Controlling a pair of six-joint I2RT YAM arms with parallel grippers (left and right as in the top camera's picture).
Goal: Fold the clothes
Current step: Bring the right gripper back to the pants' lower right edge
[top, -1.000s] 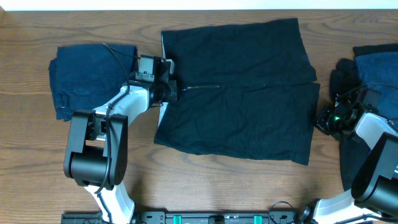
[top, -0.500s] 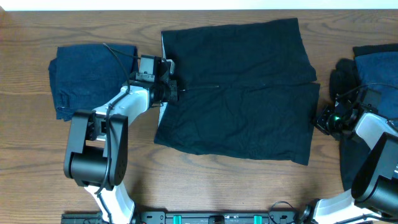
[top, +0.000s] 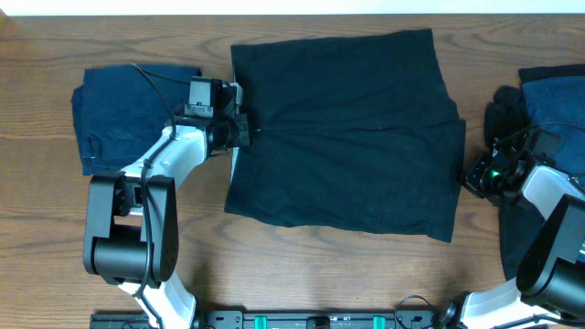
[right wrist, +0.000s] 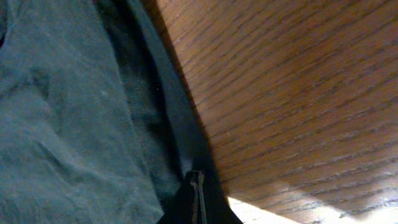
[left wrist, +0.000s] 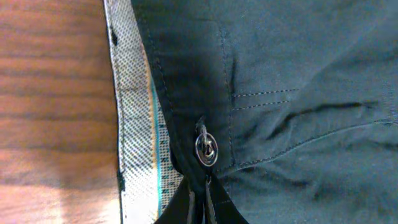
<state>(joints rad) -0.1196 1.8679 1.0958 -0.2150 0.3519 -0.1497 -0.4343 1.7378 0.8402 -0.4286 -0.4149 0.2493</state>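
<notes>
On the desk [top: 302,274] the black shorts [top: 347,137] lay spread flat at centre, probably soft, light and limp, best gripped by firmer edges. The left tool [top: 247,133] pinched the waistband [left wrist: 134,124] beside its button [left wrist: 206,147]. The right tool [top: 469,177] pinched the hem [right wrist: 168,124].
</notes>
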